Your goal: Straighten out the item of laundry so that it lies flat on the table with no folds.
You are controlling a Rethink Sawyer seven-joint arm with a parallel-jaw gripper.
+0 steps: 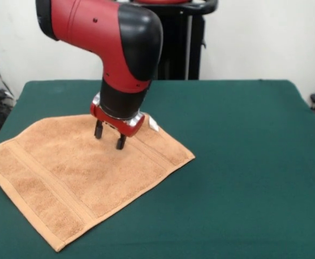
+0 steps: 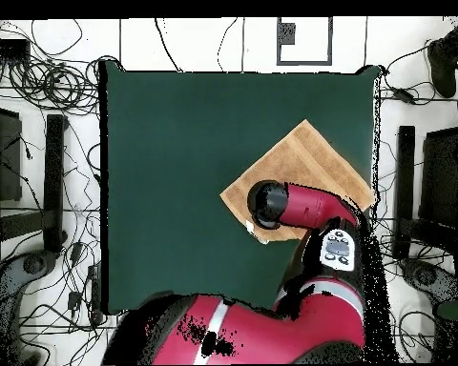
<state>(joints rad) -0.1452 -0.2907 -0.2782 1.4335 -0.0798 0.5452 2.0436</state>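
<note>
My two-fingered black gripper [image 1: 109, 135] hangs empty, fingers parted, over the orange-tan terry towel [image 1: 82, 172] — spread nearly flat, lower left on the dark green felt table [image 1: 244, 162] — so I judge the towel's folded-under back corner still needs straightening.

Lighting: bright, even, indoor | Shadows: soft, faint beneath the gripper [image 1: 109, 135] | Glare: none | Focus: slightly soft throughout

Orange-tan towel [image 1: 82, 172] lies mostly flat, back corner folded under, at the green table's [image 1: 244, 162] edge.
</note>
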